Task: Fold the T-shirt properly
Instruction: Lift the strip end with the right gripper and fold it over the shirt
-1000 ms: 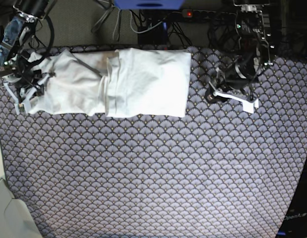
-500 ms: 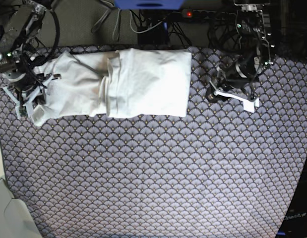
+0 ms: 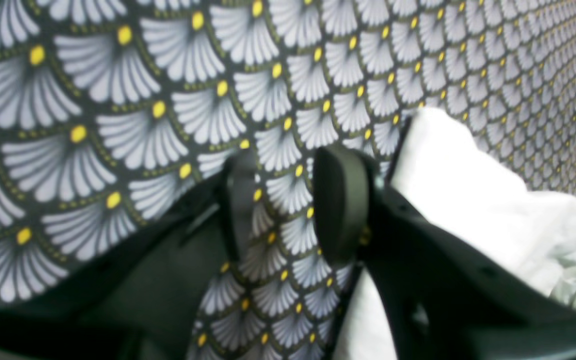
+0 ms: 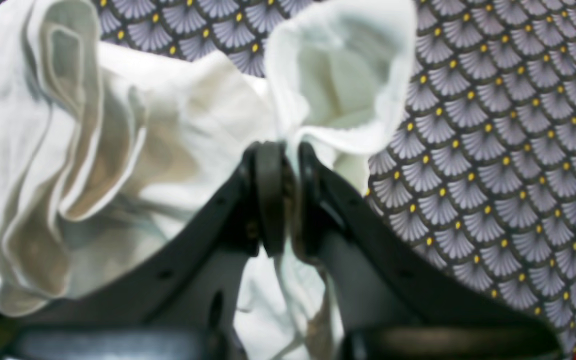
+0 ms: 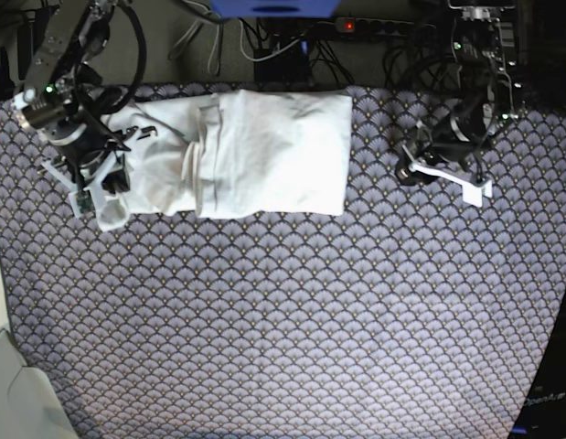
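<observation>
Patterned fan-print cloth is covering the table in the base view; the T-shirt is lying folded along the far edge, its bunched end rising at my right gripper. Left wrist view: my left gripper is hovering with jaws parted, nothing between them. Right wrist view: I am seeing the jaws pressed together, pinching white T-shirt fabric above the cloth.

Black plastic fingers with rounded pads, black cabled arms, white wrist brackets
</observation>
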